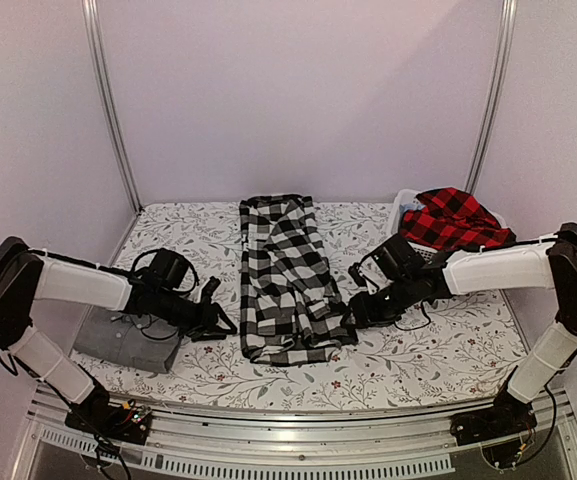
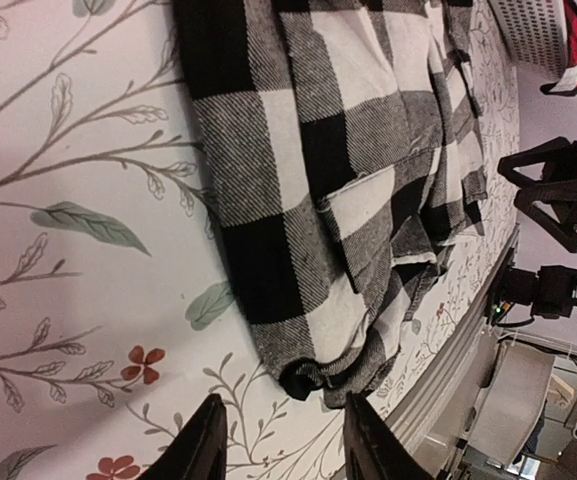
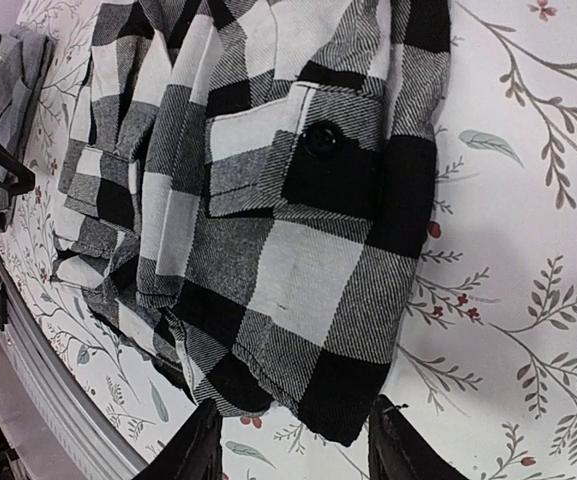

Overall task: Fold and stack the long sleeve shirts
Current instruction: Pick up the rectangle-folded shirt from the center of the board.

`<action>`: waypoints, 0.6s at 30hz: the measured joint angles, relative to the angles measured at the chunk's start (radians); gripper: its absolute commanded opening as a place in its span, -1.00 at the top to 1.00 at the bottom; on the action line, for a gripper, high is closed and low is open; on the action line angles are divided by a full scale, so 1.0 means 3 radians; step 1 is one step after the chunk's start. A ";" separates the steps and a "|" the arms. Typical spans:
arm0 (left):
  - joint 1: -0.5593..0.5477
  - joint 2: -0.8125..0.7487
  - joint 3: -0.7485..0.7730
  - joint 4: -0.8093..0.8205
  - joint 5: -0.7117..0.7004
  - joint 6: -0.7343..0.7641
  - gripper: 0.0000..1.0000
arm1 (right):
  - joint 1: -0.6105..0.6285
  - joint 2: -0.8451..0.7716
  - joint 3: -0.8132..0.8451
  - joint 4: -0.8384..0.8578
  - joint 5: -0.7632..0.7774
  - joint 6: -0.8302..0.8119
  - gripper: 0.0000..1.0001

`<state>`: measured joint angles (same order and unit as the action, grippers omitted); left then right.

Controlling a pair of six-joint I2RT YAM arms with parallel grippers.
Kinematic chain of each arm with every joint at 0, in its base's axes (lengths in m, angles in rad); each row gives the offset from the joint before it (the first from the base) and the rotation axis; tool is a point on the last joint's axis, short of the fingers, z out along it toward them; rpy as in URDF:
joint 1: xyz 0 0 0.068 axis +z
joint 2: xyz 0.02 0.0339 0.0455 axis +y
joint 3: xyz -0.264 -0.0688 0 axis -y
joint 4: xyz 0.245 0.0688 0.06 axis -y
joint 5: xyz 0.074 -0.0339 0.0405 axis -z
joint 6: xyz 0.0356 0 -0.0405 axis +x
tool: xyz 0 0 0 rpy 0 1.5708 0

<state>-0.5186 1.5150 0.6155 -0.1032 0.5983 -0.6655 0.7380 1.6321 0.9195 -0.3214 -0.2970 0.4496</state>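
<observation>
Left end effector (image 2: 286,445): fingers apart, empty, by the near-left hem.
Right end effector (image 3: 296,445): spread, empty, mirroring it, likely for a joint fold.
Black-and-white check shirt (image 1: 286,280): narrow strip, centred.

Left arm (image 1: 78,283): shoulder at the outer edge, forearm running inward, nearly level, wrist low. Left gripper (image 1: 220,320): pointing inward, jaws apart, nothing between its fingers (image 2: 206,442). Right arm (image 1: 498,268): mirrored pose, forearm sloping inward and slightly down. Right gripper (image 1: 354,312): low, pointing inward, jaws apart, fingers (image 3: 196,445) holding nothing
</observation>
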 measured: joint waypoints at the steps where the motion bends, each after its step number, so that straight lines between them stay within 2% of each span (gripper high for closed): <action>1: -0.0028 0.0005 -0.0006 0.0022 0.0011 -0.0005 0.21 | -0.0004 0.0015 -0.0013 0.0039 -0.0036 0.0000 0.08; 14: -0.0315 0.0406 0.0074 0.0193 0.0169 -0.0042 0.23 | 0.0034 0.0299 -0.0080 0.0341 -0.0343 0.0114 0.44; 18: -0.0374 0.0488 0.0134 0.0230 0.0175 -0.0078 0.34 | 0.0114 0.0312 -0.0080 0.0399 -0.0354 0.0179 0.46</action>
<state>-0.6308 1.6615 0.6556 -0.0341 0.6510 -0.6888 0.7723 1.7256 0.8955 -0.2016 -0.4030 0.5034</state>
